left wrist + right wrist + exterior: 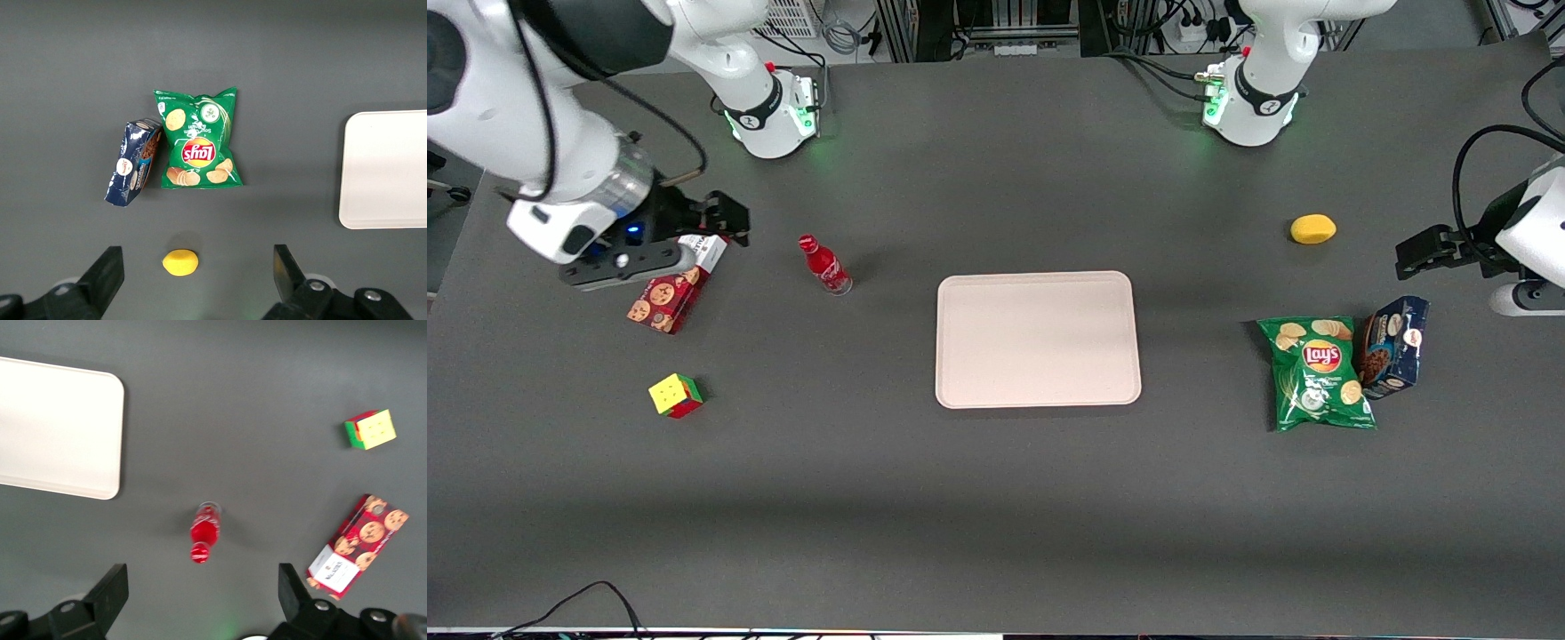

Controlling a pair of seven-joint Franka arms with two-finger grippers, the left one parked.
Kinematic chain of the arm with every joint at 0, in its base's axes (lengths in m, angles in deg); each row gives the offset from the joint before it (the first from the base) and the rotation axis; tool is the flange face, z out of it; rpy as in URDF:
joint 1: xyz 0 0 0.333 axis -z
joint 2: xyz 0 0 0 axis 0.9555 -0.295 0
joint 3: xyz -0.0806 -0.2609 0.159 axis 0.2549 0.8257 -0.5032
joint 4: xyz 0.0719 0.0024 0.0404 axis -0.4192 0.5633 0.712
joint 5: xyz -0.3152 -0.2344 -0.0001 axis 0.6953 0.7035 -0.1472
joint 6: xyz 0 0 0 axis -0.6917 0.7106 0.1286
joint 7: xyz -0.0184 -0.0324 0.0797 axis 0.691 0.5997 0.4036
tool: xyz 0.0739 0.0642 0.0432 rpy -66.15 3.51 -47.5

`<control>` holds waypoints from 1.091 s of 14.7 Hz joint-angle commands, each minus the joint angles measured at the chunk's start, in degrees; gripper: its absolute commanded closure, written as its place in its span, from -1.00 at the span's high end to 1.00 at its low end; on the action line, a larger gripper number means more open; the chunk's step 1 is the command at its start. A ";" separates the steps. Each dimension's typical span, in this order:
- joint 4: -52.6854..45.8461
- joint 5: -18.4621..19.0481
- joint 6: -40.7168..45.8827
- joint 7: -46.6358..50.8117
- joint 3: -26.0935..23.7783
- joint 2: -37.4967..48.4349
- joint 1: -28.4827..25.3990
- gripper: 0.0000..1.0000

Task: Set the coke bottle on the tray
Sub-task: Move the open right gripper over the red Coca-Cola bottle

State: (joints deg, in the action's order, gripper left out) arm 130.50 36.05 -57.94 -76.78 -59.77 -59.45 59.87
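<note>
Your gripper hangs with its fingers spread wide and holding nothing, above the cookie box toward the working arm's end of the table, wrist tipped downward. The coke bottle stands upright on the table between gripper and tray, clear of both; likely you are lining up for a grasp.

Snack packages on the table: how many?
3. Red cookie box under the open gripper, beside the coke bottle; green chip bag and blue cookie box side by side toward the parked arm's end.
</note>
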 commanded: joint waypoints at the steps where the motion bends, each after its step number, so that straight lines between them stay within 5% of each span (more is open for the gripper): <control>1: 2.65 -1.08 0.75 4.20 -0.01 1.24 -2.76 1.00; 3: 8.61 -1.08 -1.69 3.58 -1.50 2.38 -2.76 1.00; 7: 28.55 -1.08 -23.11 3.24 -2.74 8.87 -2.76 1.00; 16: 48.53 -1.08 -43.70 -1.86 -2.74 15.56 -2.24 1.00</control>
State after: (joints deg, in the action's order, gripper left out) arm 173.29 36.04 -96.65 -76.69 -62.44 -47.98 57.25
